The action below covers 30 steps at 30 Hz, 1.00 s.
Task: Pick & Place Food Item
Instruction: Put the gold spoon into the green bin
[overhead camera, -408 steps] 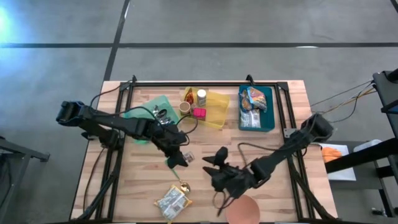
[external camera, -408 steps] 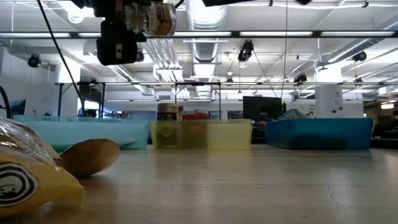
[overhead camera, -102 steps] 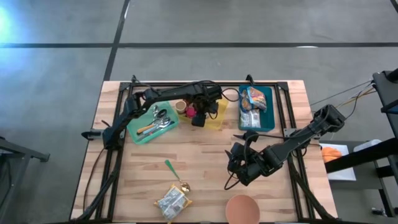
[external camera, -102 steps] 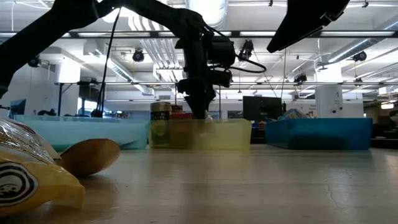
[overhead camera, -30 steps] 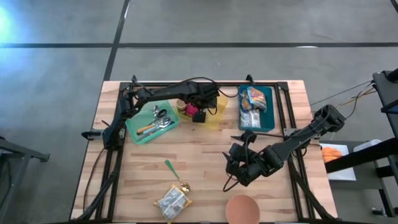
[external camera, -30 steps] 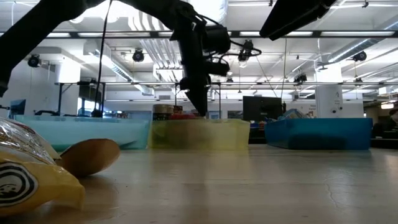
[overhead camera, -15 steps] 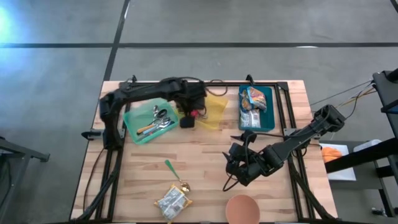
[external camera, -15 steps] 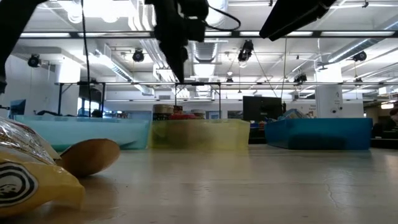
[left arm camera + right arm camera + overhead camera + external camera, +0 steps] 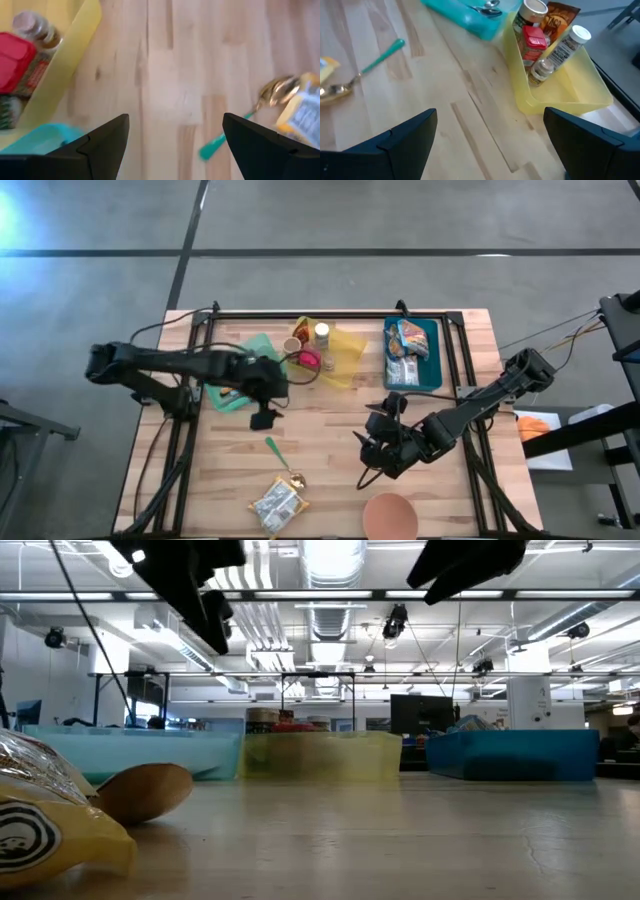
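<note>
Your left gripper (image 9: 263, 418) hangs over bare table (image 9: 330, 450) just in front of the green tray (image 9: 232, 398), jaws spread, nothing between them. Your right gripper (image 9: 372, 442) sits above the table's front right area, jaws spread wide, also empty. Food packet (image 9: 277, 504) lies near the front edge, left of center, touching the bowl end of the spoon (image 9: 279, 461); the spoon's green handle points back toward the left gripper. Pink bowl (image 9: 388, 517) sits at the front edge, just in front of the right gripper. Yellow tray (image 9: 345, 354) at the back holds a can (image 9: 293, 346), a white-capped bottle (image 9: 322, 334), a red box (image 9: 309, 359) and a pouch (image 9: 302, 330). Blue tray (image 9: 436, 360) at back right holds more packets (image 9: 407, 338). In the left wrist view, spoon and packet show beyond the open fingers (image 9: 100, 145).
</note>
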{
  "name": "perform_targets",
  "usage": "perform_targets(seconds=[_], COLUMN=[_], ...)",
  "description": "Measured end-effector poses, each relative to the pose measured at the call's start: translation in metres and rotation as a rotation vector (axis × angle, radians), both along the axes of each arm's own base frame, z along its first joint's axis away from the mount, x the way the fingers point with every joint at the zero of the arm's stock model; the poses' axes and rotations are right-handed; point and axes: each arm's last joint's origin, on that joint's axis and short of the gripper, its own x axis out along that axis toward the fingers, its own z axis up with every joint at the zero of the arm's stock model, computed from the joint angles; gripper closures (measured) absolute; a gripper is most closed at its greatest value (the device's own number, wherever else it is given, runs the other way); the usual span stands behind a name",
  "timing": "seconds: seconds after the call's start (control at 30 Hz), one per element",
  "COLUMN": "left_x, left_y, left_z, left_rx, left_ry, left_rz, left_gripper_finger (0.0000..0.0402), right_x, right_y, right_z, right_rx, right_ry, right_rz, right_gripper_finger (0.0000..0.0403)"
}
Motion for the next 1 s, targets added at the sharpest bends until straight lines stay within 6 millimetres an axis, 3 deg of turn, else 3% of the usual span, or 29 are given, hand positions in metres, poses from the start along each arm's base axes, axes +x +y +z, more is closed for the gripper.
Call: perform_targets(seconds=[0.13, 0.37, 0.67, 0.83, 1.0], left_x=[-0.017, -0.028, -0.017, -0.014, -0.009], left_y=[-0.013, -0.042, -0.08, -0.093, -0.105], left_z=[-0.018, -0.058, -0.075, -0.088, -0.106], left_rx=[-0.029, -0.043, 0.033, 0.153, 0.164], left_ry=[-0.119, 0.019, -0.031, -0.022, 0.021], left_rz=[0.004, -0.059, -0.27, -0.38, -0.429], left_gripper_finger=[0.0077, 0.011, 0.0162, 0.0165, 0.0166], right_x=[0.005, 0.007, 0.007, 0.007, 0.007], right_y=[0.001, 0.002, 0.002, 0.002, 0.002], right_z=[0.003, 0.005, 0.003, 0.002, 0.002], right_rx=[0.03, 0.056, 0.098, 0.098, 0.099], right_ry=[-0.057, -0.091, -0.116, -0.112, -0.111], right_rz=[-0.006, -0.015, -0.043, -0.041, -0.041], right_gripper_finger=[0.0038, 0.0038, 0.0038, 0.0038, 0.0038])
